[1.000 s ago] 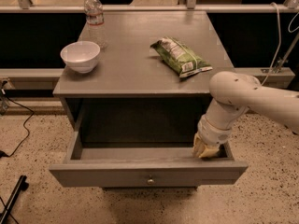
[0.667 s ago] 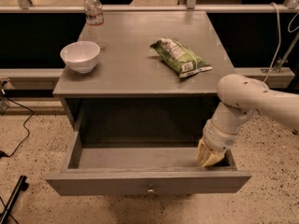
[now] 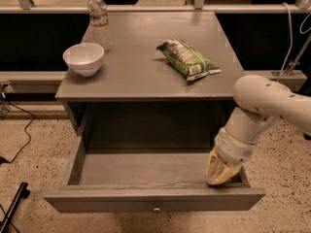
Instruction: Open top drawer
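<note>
The top drawer (image 3: 154, 199) is a wide grey wooden drawer with a small round brass knob (image 3: 156, 209) at the centre of its front panel. It stands pulled far out from under the grey table top, and its inside shows no contents. My gripper (image 3: 218, 176) hangs from the white arm at the right. It reaches down inside the drawer at its right front corner, just behind the front panel.
On the grey table top (image 3: 146, 76) stand a white bowl (image 3: 83, 58), a clear water bottle (image 3: 99, 19) and a green snack bag (image 3: 187, 58). A black cable (image 3: 19, 142) lies on the speckled floor at the left. A dark rod (image 3: 13, 208) leans at the lower left.
The drawer has slid further out toward the camera, and my gripper has moved with it, staying behind the front panel at the right.
</note>
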Controlling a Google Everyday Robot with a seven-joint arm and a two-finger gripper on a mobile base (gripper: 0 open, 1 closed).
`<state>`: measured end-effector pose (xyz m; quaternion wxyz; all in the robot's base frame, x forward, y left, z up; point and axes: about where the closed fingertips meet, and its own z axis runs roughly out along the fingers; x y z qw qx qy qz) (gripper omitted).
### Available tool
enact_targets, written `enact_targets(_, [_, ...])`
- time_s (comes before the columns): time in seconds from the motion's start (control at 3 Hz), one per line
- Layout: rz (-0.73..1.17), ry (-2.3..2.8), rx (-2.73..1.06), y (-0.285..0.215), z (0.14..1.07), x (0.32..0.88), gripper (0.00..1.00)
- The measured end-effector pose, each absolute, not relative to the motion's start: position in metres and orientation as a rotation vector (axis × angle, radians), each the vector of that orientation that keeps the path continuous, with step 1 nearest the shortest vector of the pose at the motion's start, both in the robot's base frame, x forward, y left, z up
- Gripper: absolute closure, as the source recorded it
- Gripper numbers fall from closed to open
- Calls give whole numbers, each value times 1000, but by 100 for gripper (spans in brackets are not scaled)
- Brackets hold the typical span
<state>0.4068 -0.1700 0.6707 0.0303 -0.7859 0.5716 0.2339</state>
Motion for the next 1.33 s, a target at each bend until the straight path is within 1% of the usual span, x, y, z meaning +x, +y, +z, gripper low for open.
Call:
enact_targets(0.33, [759, 1667, -2386, -170, 687, 397, 100])
enact_targets(0.67, [643, 1480, -2316, -165, 726, 401, 100])
enact_targets(1.0, [482, 1279, -2244, -175, 775, 394, 74])
enact_targets(1.33, [484, 1274, -2258, -173, 773, 395, 49])
